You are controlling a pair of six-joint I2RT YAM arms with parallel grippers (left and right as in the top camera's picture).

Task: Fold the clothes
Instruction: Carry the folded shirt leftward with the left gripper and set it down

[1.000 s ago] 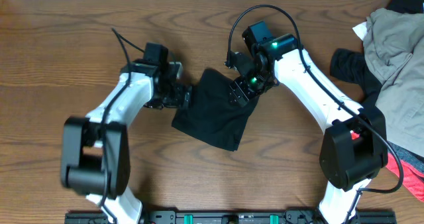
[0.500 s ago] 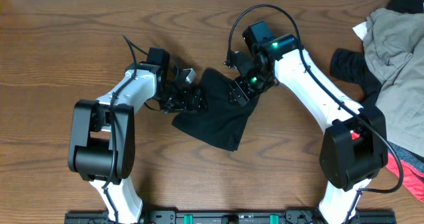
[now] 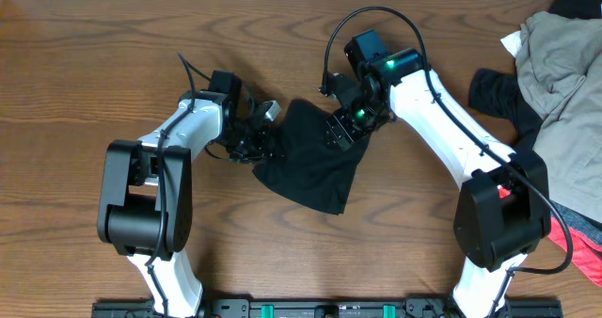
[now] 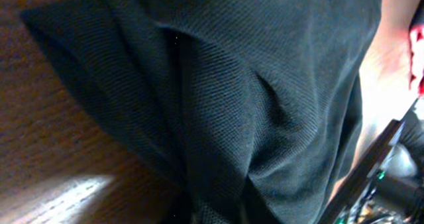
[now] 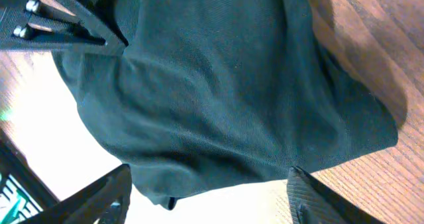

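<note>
Robotics lab bench, wood-grain table [image 3: 75,55], two mounted arms [image 3: 179,135] [image 3: 442,111], heaped clothes [image 3: 564,83]

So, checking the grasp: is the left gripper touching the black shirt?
Touching. Left wrist view: black shirt puckers into the shut left gripper; overhead, it sits on the shirt's left edge.

The black shirt [image 4: 252,98] is a fine-knit cloth, matt, with a tight pebbled weave and soft creases. The bench [image 3: 94,55] is brown wood with a bold grain and a low sheen, and it catches light in patches. The arm shells [image 3: 442,111] look like smooth, glossy white plastic. On the right hand [image 5: 209,197] the fingers [image 5: 317,196] are matt black, seemingly ribbed plastic. At the bench's right edge, the khaki-grey garment [image 3: 564,73] is dull, crumpled woven cloth.
</note>
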